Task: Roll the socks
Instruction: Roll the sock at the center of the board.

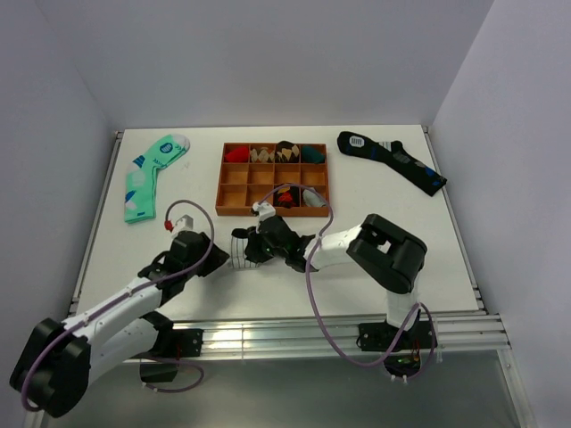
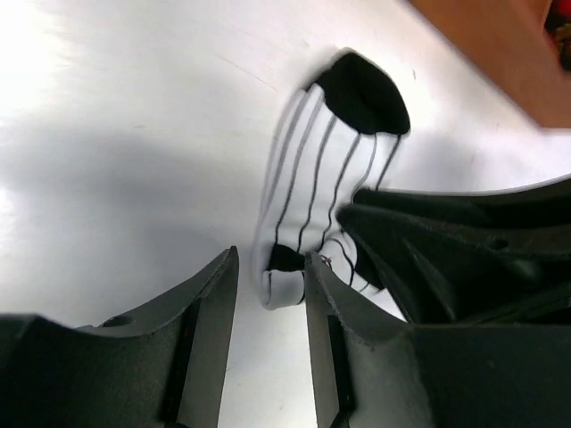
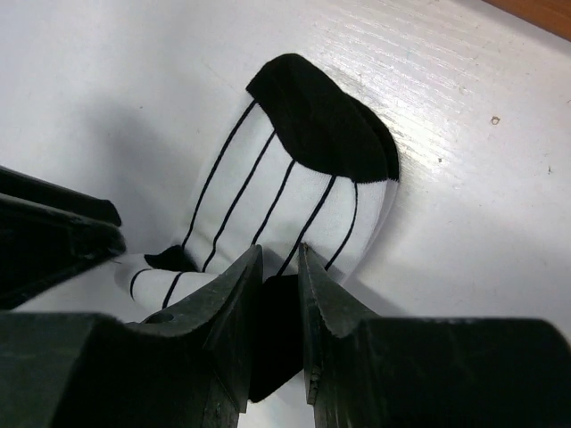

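**Striped sock mid-roll between both arms**

On the table, it lies bunched at about seven o'clock of the wooden tray. At its three o'clock, the right gripper is still part open around a black part of it. At nine o'clock, the left gripper has fingers apart, with the white end just at their tips. Rolling looks begun. Next, I judge, the left must grip and turn that end over.

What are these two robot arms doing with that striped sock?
Both arms meet over the striped sock at the front of the table. The right tool is still part open around a fold of its black fabric; the left tool stands open at one end, gripping nothing. The sock is bunched, not yet rolled. A green sock and a black sock lie farther back.
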Robot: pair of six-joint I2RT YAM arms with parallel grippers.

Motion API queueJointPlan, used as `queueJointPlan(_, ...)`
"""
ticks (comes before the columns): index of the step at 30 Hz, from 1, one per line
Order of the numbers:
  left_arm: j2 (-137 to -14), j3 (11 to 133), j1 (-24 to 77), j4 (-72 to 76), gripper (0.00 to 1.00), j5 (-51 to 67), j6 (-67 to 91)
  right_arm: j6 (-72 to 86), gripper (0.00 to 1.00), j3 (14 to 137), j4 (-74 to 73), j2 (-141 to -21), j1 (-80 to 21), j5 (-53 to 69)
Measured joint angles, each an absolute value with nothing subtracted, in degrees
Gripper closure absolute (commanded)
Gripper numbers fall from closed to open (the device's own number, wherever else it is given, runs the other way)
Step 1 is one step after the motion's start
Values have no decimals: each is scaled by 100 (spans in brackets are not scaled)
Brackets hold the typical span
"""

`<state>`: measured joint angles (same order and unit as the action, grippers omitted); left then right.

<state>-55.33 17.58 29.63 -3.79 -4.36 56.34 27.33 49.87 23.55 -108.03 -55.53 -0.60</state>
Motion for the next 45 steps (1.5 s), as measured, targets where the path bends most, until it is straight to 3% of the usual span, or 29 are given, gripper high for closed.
queueJointPlan(9, -4674, 1306, 4101, -1035, 58, -1706, 7546, 3142, 69, 5081, 2119, -10816, -5551, -121)
queueJointPlan(23, -5358, 1057, 6289, -698, 55, -3618, 10582, 3409, 69, 5336, 1625, -10851, -5548, -99)
queueJointPlan(45, -6086, 1114, 6110, -244, 55, -4431, 11343, 3861, 69, 5028, 1887, -10742, -5546, 126)
